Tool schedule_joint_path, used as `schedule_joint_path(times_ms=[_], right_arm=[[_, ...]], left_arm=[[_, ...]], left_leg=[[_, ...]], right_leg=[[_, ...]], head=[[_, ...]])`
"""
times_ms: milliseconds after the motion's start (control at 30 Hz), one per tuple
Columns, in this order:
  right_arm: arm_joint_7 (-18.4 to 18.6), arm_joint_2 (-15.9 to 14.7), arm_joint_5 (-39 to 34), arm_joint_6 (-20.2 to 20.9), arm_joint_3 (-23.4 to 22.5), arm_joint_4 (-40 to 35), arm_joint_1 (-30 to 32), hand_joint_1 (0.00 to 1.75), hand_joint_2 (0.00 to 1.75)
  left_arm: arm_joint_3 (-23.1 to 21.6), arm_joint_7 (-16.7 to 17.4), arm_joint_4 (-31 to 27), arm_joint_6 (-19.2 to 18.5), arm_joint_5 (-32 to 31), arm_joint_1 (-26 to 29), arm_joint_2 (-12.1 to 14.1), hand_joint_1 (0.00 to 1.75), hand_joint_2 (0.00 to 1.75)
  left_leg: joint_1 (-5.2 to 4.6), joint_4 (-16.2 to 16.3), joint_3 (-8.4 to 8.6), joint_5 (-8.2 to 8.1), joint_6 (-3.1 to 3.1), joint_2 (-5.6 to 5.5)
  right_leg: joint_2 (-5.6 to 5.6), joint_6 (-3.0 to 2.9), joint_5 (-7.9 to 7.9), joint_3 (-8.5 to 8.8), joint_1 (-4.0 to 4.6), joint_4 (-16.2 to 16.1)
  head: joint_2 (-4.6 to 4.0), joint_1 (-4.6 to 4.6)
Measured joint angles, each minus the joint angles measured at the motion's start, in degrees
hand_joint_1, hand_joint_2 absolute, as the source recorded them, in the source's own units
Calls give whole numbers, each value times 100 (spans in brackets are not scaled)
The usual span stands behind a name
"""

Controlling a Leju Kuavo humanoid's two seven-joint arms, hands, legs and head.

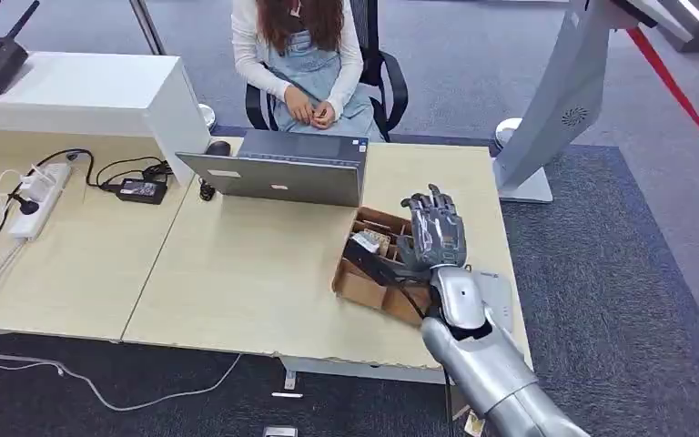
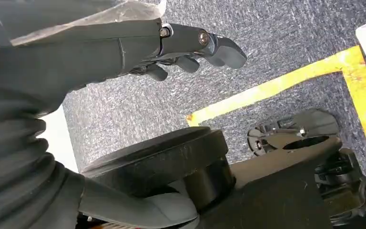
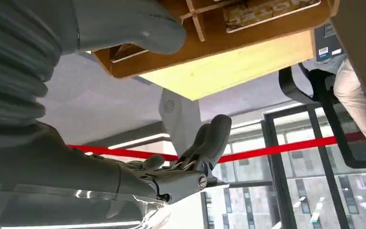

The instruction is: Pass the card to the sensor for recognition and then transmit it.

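One hand matters to you here: the right hand [image 1: 433,232] hovers at about three o'clock on the bench [image 1: 255,273], just above the cardboard box [image 1: 373,269], its fingers [image 1: 437,205] spread wide and holding nothing. Your left hand [image 2: 181,47] hangs low over the carpet, fingers loosely apart and empty too. Inside the box's compartments lie pale flat pieces; the card [image 1: 364,242] is probably among them, though you cannot tell exactly which piece it is. Expect it to be light, thin, stiff and rather slick, so pinch it by an edge between thumb and finger rather than pressing flat. Beyond the box, toward twelve o'clock, stands the grey laptop [image 1: 282,173], and behind it a person [image 1: 305,64] sits waiting. No sensor can be picked out with certainty.
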Motion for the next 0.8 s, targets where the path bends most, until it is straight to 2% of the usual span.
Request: schedule_joint_path(times_ms=[333, 800], right_arm=[[155, 24, -116, 48, 48, 236, -63, 65, 175], [334, -61, -168, 245, 66, 315, -53, 73, 175]], left_arm=[[-20, 0, 9, 0, 44, -5, 0, 0, 175], [-26, -13, 17, 20, 70, -8, 0, 0, 175]], left_leg=[[0, 1, 1, 0, 0, 0], [0, 1, 2, 0, 0, 1]], right_leg=[[0, 0, 0, 0, 0, 0], [0, 0, 0, 0, 0, 0]], head=[[0, 0], [0, 0]])
